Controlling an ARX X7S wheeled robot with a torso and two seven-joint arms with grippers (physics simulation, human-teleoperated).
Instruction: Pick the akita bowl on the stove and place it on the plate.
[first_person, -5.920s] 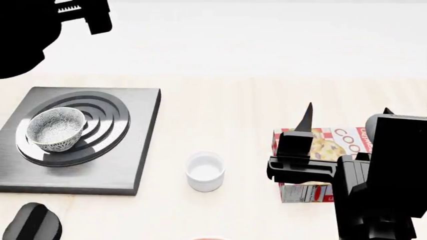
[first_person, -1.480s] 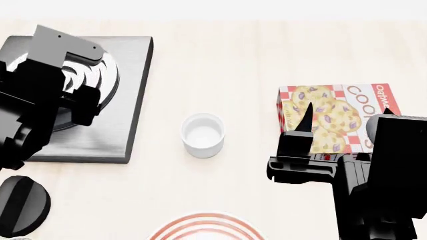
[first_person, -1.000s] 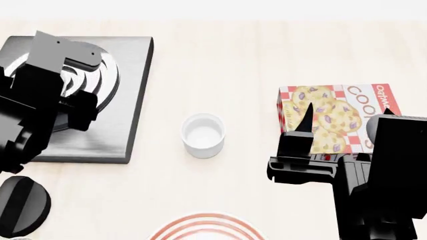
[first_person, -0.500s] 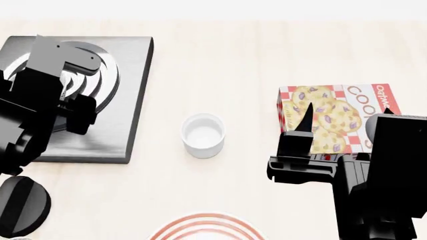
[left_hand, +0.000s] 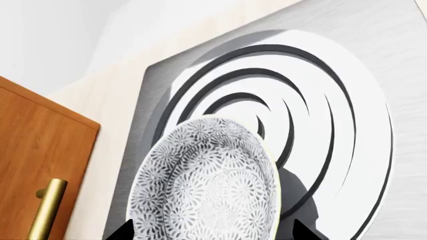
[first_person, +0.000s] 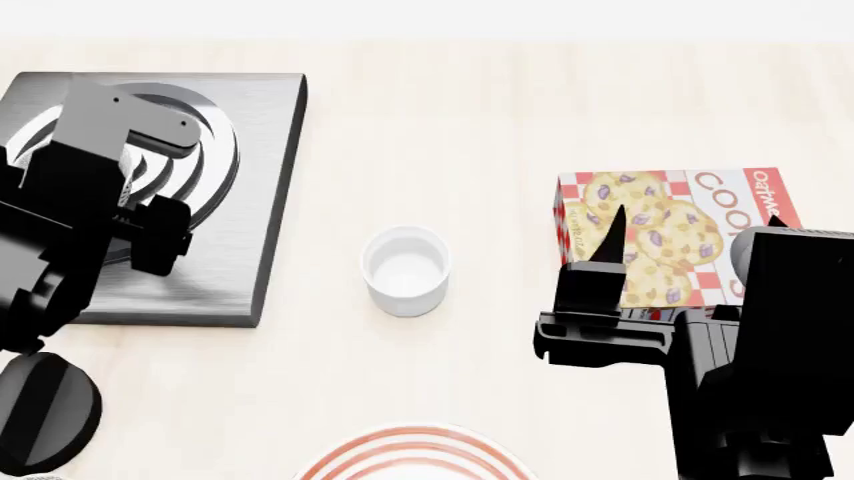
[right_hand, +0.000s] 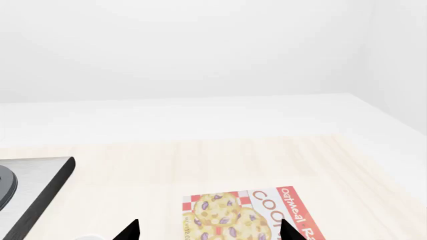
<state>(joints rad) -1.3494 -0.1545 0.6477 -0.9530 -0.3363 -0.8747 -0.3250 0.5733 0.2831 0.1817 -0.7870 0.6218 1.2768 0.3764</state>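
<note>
**A:** Start at the fingers. What are they doing?

**B:** In the left wrist view the left gripper (left_hand: 210, 231) shows two black fingertips (left_hand: 123, 231) spread wide, one on each side of the small speckled grey-and-white floral akita bowl (left_hand: 208, 187). They flank its rim; I cannot tell whether they touch it. The right gripper (right_hand: 208, 229) is also spread, with nothing between its tips, hanging above the red-and-white checked cardboard cookie box (right_hand: 250, 212).

**A:** Where does the bowl sit?

**B:** On the flat square dark-grey stove slab (left_hand: 373, 65), resting on the concentric ring grooves, off the rings' centre. From the head camera the stove (first_person: 254, 200) lies around ten o'clock, and the black left arm hides the bowl.

**A:** And the plate?

**B:** The large white plate with thin red rings (first_person: 414, 452) peeks in at six o'clock, cut by the frame edge, well apart from the stove.

**A:** What else is on the surface?

**B:** A small plain white cup (first_person: 406, 270) near the middle, between stove and cookie box. A round black knob (first_person: 47, 410) sits at eight o'clock, just beside the stove's near corner.

**A:** The surface and room?

**B:** A pale light-wood countertop (first_person: 454, 120), running back to a plain white wall (right_hand: 200, 45). The left wrist view also catches a brown wooden cabinet door (left_hand: 33, 165) with a brass handle (left_hand: 47, 207).
</note>
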